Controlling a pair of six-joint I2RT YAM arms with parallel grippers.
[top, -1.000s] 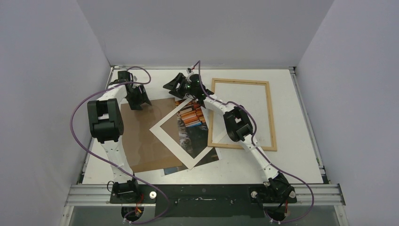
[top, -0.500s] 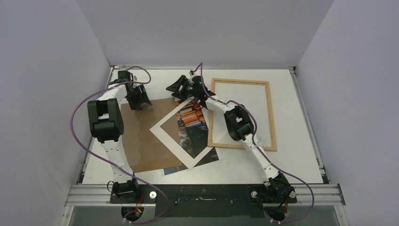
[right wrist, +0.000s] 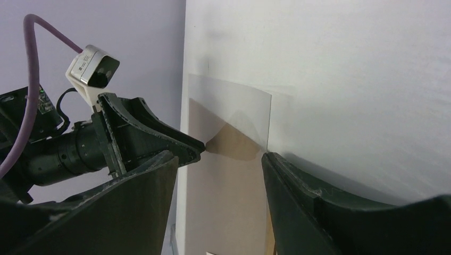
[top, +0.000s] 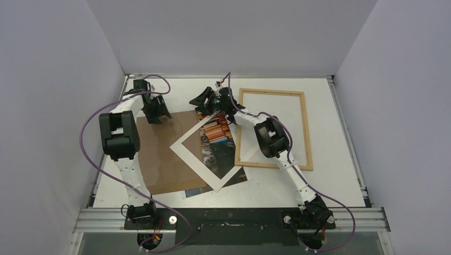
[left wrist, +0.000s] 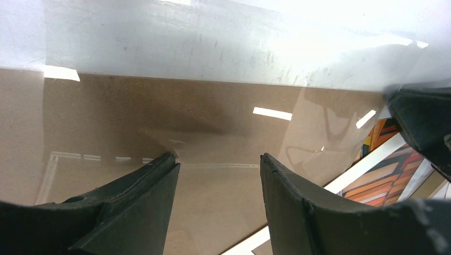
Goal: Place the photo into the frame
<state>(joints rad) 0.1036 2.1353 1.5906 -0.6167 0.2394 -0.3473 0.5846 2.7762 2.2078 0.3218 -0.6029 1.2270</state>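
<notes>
photo [top: 215, 142] — partly under wht mat [top: 192, 166]

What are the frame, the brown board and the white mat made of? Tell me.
The frame: seemingly pale, bare wood, by its light tan rails. The brown board: likely cardboard or fibreboard, flat uniform brown. The white mat: probably matte card, thin with a cut window.

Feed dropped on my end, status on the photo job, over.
Left gripper open over brown board; right gripper open at far corner of white mat. Photo partly under mat, not in frame. Mat blocks pickup.
</notes>
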